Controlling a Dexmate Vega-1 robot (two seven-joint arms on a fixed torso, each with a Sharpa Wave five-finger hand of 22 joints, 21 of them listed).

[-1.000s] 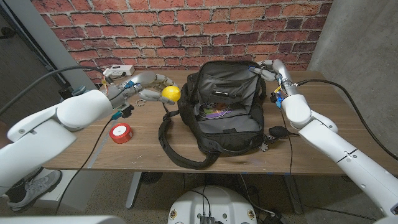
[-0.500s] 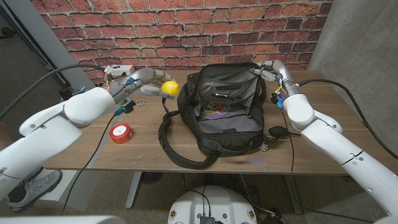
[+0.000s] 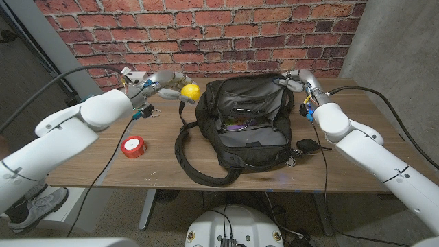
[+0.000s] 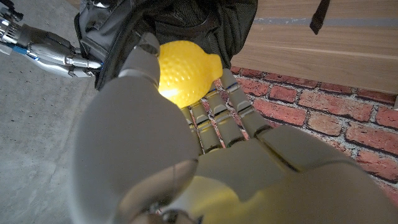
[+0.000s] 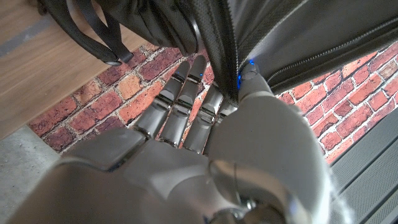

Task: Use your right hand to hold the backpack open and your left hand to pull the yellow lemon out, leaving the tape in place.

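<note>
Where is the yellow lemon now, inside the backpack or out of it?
Out. The left hand holds the lemon above the table, left of the backpack, whose flap the right hand grips open.

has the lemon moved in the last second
Yes. In the head view the lemon, held by the left hand, has shifted toward the brick wall, farther from the red tape, which has stayed on the table.
</note>
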